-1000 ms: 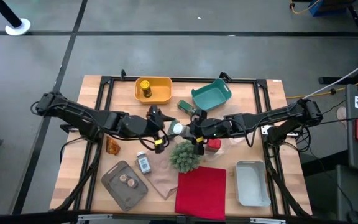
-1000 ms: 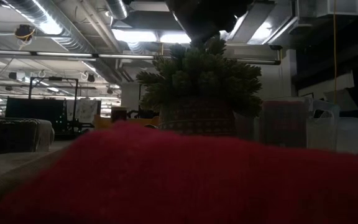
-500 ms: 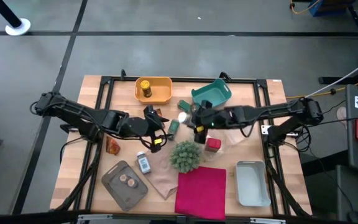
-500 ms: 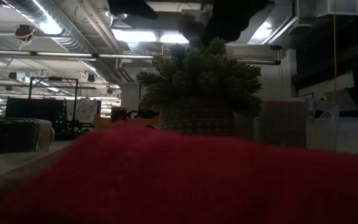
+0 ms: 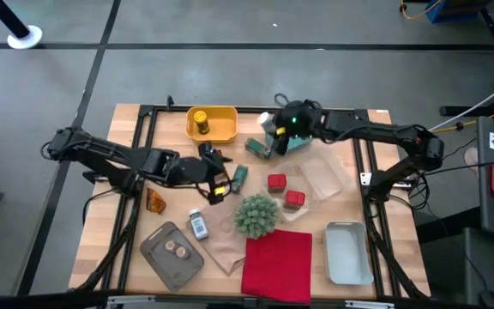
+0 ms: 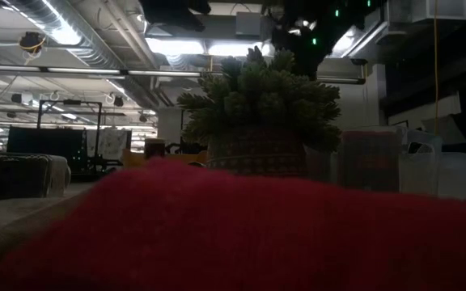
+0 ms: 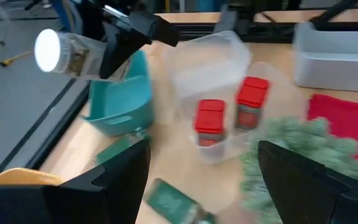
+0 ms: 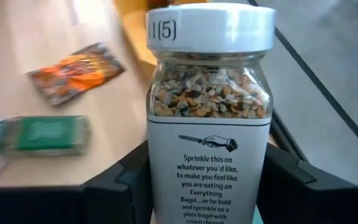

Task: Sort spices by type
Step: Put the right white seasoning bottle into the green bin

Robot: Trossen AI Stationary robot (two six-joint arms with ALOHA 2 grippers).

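**Right gripper clamped on seasoning jar, over teal bin**

Right gripper (image 5: pixel 270 129) closed on white-capped clear seasoning jar (image 8: pixel 209 118), held above the teal bin (image 5: pixel 303 136) at the table's far side. Left gripper (image 5: pixel 220 183) near table centre, fingers (image 7: pixel 120 171) spread wide, holding nothing. Green jar (image 5: pixel 240 176) lying on its side just beside it. Two red tins (image 5: pixel 277 183) upright near clear tray (image 5: pixel 324 176). Yellow jar (image 5: pixel 200 122) inside yellow bin (image 5: pixel 226 126). Orange foil packet (image 5: pixel 153 201) at left.
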